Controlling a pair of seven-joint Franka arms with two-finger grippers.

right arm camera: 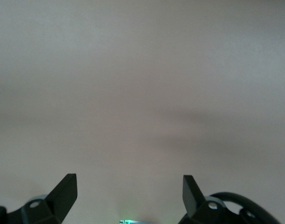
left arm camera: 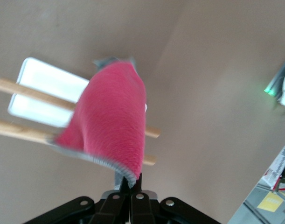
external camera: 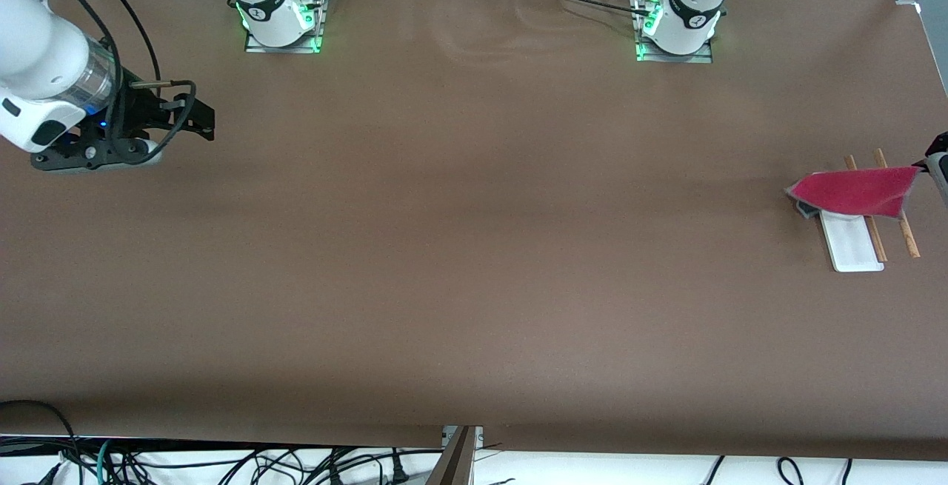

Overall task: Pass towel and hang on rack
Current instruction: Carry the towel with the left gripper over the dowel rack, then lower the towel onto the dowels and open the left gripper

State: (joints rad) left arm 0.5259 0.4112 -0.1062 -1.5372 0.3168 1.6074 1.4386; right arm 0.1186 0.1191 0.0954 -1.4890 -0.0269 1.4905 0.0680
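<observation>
The towel (left arm camera: pixel 109 116) looks light and very soft, so it sags and folds under its own weight; the left gripper (left arm camera: pixel 131 183) is closed tight on one corner of it and holds it draped over the two wooden rods of the rack (external camera: pixel 852 241), at the left arm's end of the table (external camera: pixel 474 248). A corner or the stitched edge seems the best place to hold such cloth. The rack stands close to the table's edge with little room there, while the right gripper (right arm camera: pixel 129 189) waits with fingers wide apart and empty over bare table at the right arm's end.
</observation>
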